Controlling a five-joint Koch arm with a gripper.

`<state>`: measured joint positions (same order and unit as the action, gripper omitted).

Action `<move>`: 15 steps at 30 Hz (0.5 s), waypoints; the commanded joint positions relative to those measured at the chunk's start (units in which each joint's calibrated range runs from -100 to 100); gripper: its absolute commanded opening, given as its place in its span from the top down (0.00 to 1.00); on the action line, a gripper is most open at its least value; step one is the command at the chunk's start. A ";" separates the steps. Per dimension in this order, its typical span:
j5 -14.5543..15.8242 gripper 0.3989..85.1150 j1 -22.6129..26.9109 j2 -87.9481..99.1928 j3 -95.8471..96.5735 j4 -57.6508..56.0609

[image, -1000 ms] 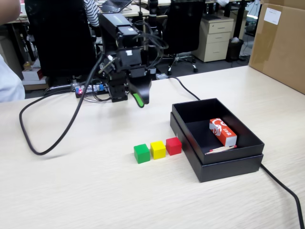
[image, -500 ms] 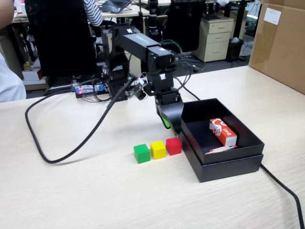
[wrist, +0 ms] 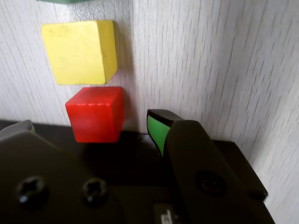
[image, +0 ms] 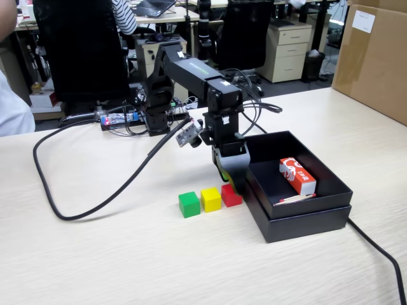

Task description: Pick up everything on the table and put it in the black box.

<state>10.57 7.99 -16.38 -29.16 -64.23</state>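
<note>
While the hand (wrist: 112,128) hangs spread over the red cube (image: 230,196), the yellow cube (image: 210,199) and green cube (image: 189,204) sit alongside on the counter (image: 127,254).

Soft, even office light fills the fixed view; the table (image: 127,254) reads pale and slightly washed, with only faint shadows under the arm and beside the black box (image: 299,222). Background furniture at the top is mildly soft. The wrist view is brighter on the wood, sharp on the yellow cube (wrist: 79,51) and red cube (wrist: 96,114), which cast short shadows rightward; the lower frame is dark and blurred.
</note>
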 commanded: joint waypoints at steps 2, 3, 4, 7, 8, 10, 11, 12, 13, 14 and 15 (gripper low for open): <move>-0.05 0.48 0.44 -1.12 -6.47 -0.61; -0.05 0.50 0.59 -3.07 -7.83 -1.30; -0.05 0.51 0.63 -4.11 -8.91 -1.99; 0.00 0.58 0.88 -6.86 -11.27 -3.63; 0.00 0.62 0.88 -7.20 -11.45 -3.63; 0.00 0.68 0.93 -8.12 -11.54 -3.72; 0.00 0.72 0.98 -8.47 -11.54 -3.72; 0.05 0.80 0.98 -8.58 -11.45 -3.72; 0.20 0.85 0.93 -8.58 -11.54 -3.72; 0.39 0.93 0.93 -8.47 -11.91 -3.72; 0.63 0.99 0.93 -8.12 -12.18 -3.72</move>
<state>10.77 8.08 -26.21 -36.83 -67.71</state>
